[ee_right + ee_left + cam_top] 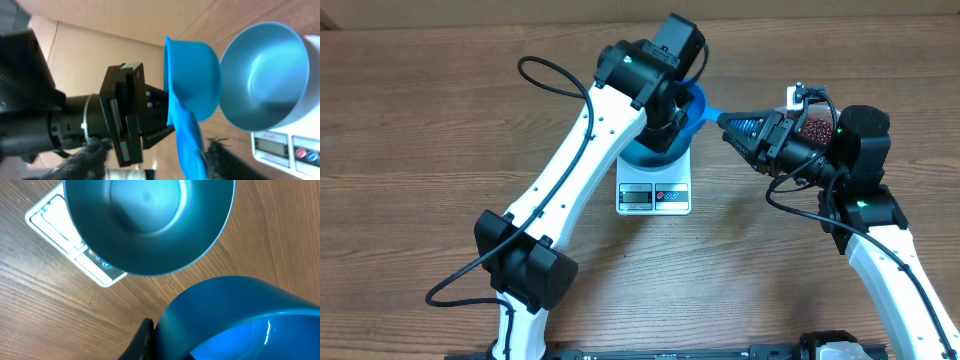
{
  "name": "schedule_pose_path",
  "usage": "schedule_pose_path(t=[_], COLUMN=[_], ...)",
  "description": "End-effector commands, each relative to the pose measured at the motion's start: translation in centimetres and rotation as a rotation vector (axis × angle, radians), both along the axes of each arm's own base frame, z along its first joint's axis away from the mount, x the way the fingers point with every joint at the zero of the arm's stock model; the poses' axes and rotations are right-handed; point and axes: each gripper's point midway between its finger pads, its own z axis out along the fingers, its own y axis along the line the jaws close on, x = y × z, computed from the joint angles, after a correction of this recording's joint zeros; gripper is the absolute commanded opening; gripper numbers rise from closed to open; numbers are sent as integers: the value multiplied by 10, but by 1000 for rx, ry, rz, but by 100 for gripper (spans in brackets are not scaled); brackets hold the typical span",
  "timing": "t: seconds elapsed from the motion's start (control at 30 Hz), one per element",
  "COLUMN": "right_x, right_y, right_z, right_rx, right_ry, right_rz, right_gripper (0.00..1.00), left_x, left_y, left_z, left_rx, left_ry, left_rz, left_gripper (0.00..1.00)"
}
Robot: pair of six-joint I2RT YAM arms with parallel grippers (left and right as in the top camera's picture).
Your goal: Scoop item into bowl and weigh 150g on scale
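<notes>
While left tool (161, 114) clenches the bright blue plastic scoop (192, 75) beside the round teal bowl (265, 75), right tool (732, 130), grip unclear, should clamp next.

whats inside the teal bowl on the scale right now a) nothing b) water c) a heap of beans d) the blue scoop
a: both wrist views show the bowl with a bare, smooth inside, and the blue scoop is outside it.
</notes>
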Motion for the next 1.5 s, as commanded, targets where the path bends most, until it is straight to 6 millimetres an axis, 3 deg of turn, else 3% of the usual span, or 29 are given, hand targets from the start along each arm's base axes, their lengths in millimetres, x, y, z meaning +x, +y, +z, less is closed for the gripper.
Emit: schedule_pose_path(t=[0.0,0.37,0.53,1.0,1.47], right_x=[2,3,4,5,10], right_y=[-1,-1,-2,-3,-9], right_z=[10,9,9,8,0], right_rx=[-3,-14,-25,-29,-50], right_ry=[-33,-42,-55,-55,-20], right_rz=[-8,-13,-13,-24,-72], right_gripper=[52,52,40,19,20], left_x=[-9,-21,-25,-32,-38], left_y=[-8,-17,-22,-26,-21], left_z=[4,3,3,3,0], left_rx=[-22,-17,-17,-30,-15], left_ry=[12,29,29,52,87], left_rz=[9,-26,-39,-54,-24], left_gripper=[4,4,4,4,4])
